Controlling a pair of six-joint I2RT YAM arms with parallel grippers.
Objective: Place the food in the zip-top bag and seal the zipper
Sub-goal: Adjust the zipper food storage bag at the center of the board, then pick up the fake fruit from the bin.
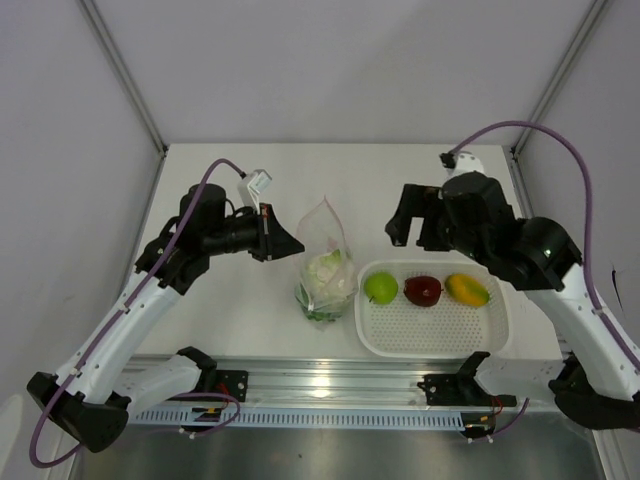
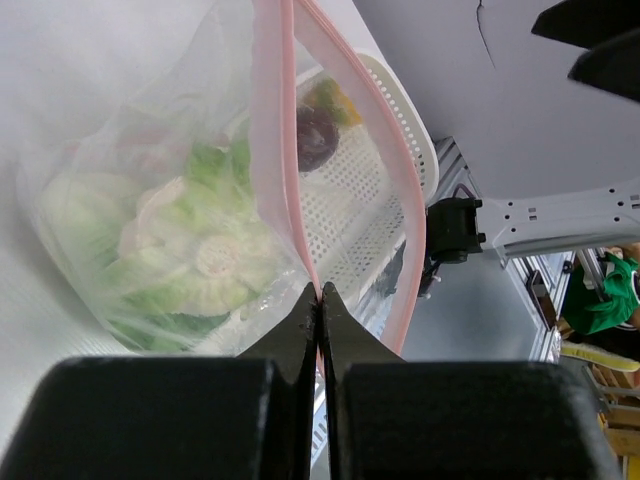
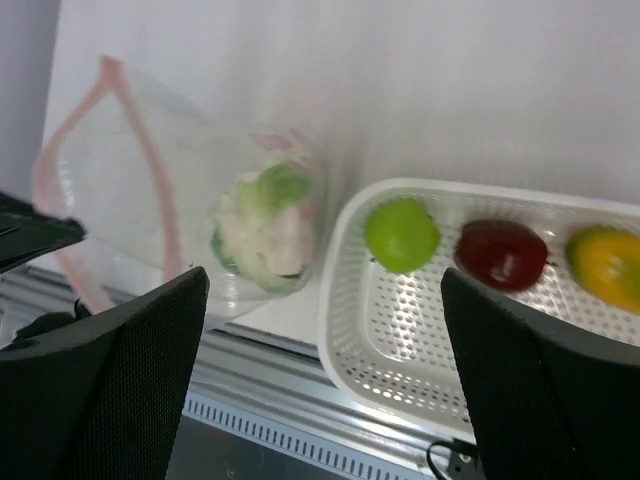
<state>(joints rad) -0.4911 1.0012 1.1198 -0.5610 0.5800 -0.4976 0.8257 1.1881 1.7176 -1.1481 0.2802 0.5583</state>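
Observation:
The clear zip-top bag (image 1: 322, 232) stands on the table with its mouth open. Inside it lie the white cauliflower (image 1: 326, 270) and the green lettuce (image 2: 215, 165). My left gripper (image 2: 320, 292) is shut on the pink zipper (image 2: 296, 170) at the bag's left edge. The green apple (image 1: 380, 288), dark red apple (image 1: 422, 290) and yellow-orange fruit (image 1: 467, 289) lie in the white basket (image 1: 435, 350). My right gripper (image 1: 405, 228) hangs open above the table, with nothing between its fingers (image 3: 120, 380).
The white perforated basket (image 3: 400, 370) sits right of the bag, close to the table's near edge. A metal rail (image 1: 330, 385) runs along that edge. Grey walls close the table at the back and sides.

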